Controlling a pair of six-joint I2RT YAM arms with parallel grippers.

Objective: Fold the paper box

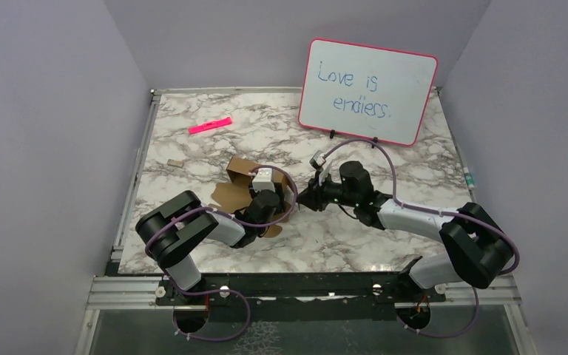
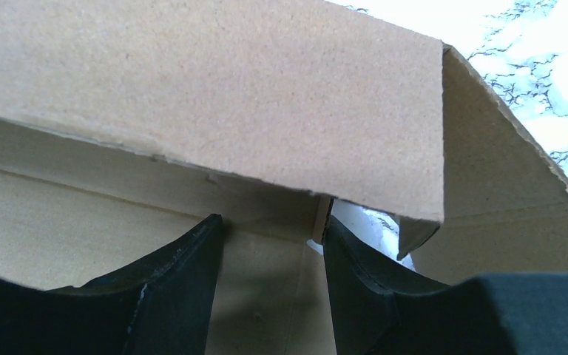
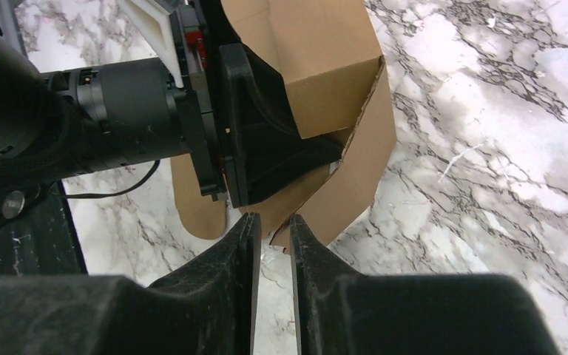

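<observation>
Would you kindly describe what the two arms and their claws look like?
The left arm and right arm share black joints and white link covers, with a purple cable running along each. The left claw and right claw each have two matte black fingers tapering to narrow tips.

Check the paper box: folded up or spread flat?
Partly folded: the paper box has one panel raised with a flap bent over it, while other flaps lie flat on the table.
</observation>
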